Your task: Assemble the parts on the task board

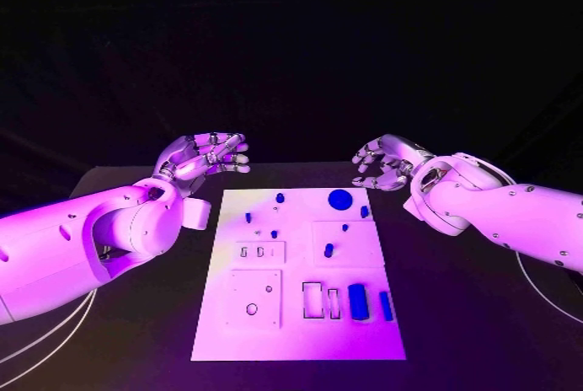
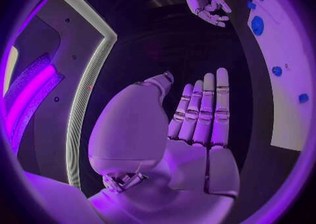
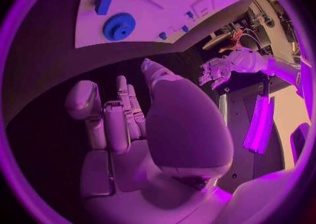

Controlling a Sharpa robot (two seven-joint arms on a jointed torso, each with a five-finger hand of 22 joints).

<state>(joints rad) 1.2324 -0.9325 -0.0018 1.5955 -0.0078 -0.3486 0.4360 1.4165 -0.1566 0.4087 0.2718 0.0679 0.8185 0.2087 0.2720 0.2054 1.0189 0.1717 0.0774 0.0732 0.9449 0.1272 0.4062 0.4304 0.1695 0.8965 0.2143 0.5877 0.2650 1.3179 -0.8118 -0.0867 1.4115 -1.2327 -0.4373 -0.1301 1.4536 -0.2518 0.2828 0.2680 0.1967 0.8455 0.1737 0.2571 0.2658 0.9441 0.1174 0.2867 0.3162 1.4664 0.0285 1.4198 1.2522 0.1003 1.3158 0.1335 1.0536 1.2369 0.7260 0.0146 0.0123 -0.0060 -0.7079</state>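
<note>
The white task board lies flat in the middle of the black table. On its far part sit a round blue gear and several small blue parts, one of them a short peg. Two long blue blocks lie flat near its front right. My left hand hovers beyond the board's far left corner, holding nothing. My right hand hovers beyond the far right corner, also holding nothing. The left wrist view shows the left hand with straight fingers, the board and the gear. The right wrist view shows the right hand and the gear.
The board has raised square plates with cut-outs on its left half and outlined slots beside the long blocks. Bare black table runs along both sides of the board. Cables hang under my left arm.
</note>
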